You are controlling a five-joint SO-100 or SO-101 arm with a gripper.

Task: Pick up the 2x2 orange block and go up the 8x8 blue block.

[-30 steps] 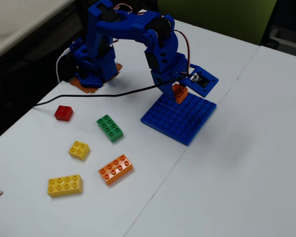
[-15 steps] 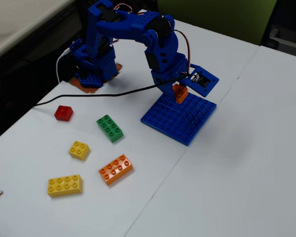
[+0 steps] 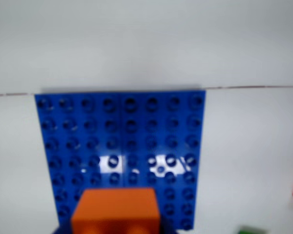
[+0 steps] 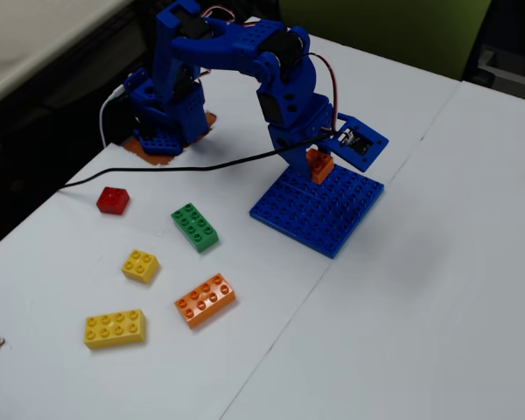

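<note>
The 2x2 orange block [image 4: 320,166] is held in my blue gripper [image 4: 318,163], which is shut on it. It hangs at the far part of the 8x8 blue block [image 4: 319,212], just over its studs or touching them; I cannot tell which. In the wrist view the orange block [image 3: 117,210] fills the bottom centre, blurred, in front of the blue plate [image 3: 122,141], which lies square on the white table. The jaws themselves hardly show in the wrist view.
Loose bricks lie left of the plate in the fixed view: a red 2x2 [image 4: 113,200], a green 2x4 [image 4: 195,227], a small yellow 2x2 [image 4: 141,265], an orange 2x4 [image 4: 206,300] and a yellow 2x4 [image 4: 115,329]. A black cable [image 4: 157,169] crosses the table. The arm's base [image 4: 166,122] stands at the back left.
</note>
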